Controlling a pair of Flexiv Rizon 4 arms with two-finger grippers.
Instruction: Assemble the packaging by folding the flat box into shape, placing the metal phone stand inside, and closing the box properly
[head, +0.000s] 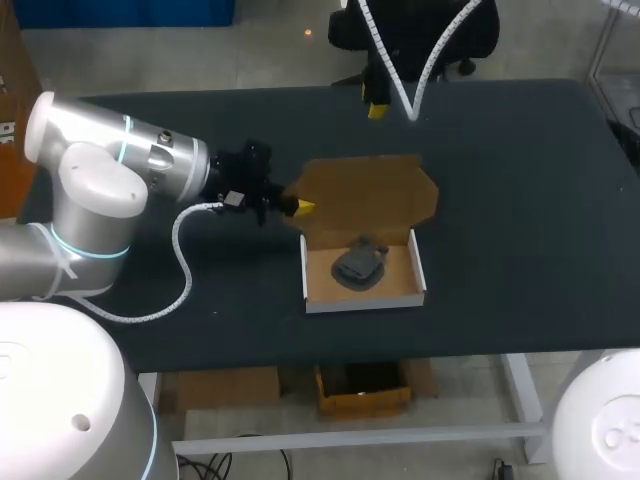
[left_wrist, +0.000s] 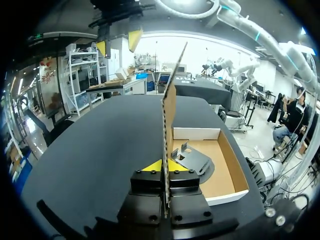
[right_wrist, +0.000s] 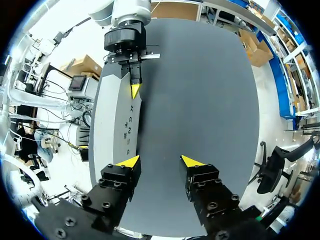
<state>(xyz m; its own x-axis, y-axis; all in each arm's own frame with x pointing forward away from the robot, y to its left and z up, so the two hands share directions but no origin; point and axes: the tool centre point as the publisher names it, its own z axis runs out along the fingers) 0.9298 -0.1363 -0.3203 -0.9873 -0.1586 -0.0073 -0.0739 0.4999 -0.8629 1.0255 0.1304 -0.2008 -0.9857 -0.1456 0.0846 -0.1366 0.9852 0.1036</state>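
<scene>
The left gripper (head: 292, 207) grasps the edge of the open lid (head: 370, 190); the right gripper (right_wrist: 160, 161) hangs released. Folded down crookedly, the lid could shove the box tray (head: 365, 300) or snag the metal phone stand (head: 360, 264).

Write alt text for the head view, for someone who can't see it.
The left gripper pinches the raised lid of an open cardboard box on a dark table; a grey phone stand lies inside. The right gripper hangs beyond the box.
</scene>
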